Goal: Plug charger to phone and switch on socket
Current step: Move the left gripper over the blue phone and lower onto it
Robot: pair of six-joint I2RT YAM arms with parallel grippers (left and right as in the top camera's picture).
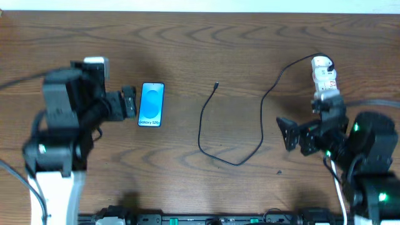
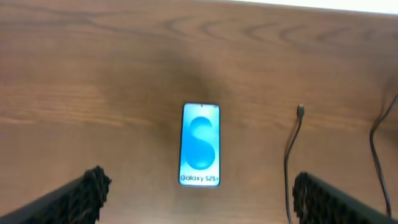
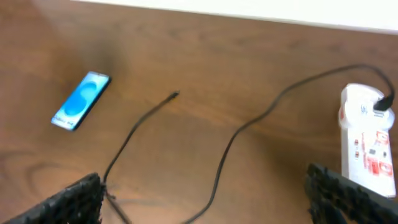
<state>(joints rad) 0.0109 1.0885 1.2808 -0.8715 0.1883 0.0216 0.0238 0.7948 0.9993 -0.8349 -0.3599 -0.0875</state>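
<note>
Phone lies flat on the wooden table, screen up and lit. Left gripper hovers high above the table, well short of the phone, jaws spread wide, gripping nothing. In the left wrist view the phone lies beyond its fingers, untouched. Charger: the small plug tip rests on the table to the right of the phone, apart from it. The cable loops on to the socket, well to the phone's right, with the black plug sitting at that strip's far end. Right gripper is beyond the cable loop from the phone, near the socket, jaws wide apart, empty.
</note>
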